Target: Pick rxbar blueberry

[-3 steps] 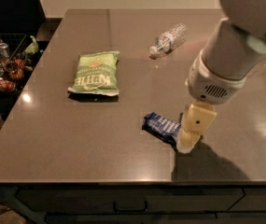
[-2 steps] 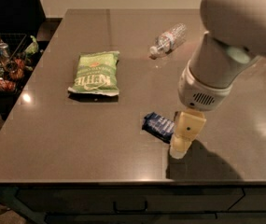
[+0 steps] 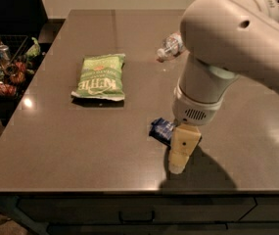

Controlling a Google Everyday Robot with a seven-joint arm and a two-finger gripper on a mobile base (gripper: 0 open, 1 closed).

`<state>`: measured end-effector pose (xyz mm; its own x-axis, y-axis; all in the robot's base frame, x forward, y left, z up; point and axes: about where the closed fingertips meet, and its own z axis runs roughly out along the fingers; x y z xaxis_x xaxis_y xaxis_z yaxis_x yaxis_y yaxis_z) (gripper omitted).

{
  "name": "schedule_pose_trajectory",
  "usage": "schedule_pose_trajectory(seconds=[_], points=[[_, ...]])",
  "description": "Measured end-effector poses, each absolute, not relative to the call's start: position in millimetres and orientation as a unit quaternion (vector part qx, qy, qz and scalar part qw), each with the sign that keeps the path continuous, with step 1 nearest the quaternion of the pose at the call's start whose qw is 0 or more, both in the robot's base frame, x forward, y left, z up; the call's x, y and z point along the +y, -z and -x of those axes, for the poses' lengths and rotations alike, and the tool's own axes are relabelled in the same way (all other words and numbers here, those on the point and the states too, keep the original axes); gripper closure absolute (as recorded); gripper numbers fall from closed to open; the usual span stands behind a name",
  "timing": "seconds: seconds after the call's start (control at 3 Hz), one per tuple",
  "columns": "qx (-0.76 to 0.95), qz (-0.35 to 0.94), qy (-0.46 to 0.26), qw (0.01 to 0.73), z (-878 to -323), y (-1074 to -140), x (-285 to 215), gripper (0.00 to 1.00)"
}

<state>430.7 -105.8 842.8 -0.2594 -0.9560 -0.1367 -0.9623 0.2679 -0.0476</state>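
Note:
The rxbar blueberry is a small dark blue bar lying flat on the grey table, near its front edge. Its right part is hidden behind my gripper. The gripper hangs from the big white arm, points down at the table and stands right over the bar's right end, its tip just in front of the bar. It does not hold the bar.
A green chip bag lies on the left middle of the table. A clear plastic water bottle lies at the back, partly behind the arm. A wire basket of snacks stands off the table's left side.
The arm has swung left and toward the camera, so it covers more of the view. The gripper has shifted left over the bar's right end. The bar has not moved.

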Motion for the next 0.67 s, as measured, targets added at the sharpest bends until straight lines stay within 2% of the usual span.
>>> schedule_pose_trajectory(seconds=[0.67], points=[[0.791,0.609,-0.028,0.049,-429.4,-831.6,-97.9,0.41]])
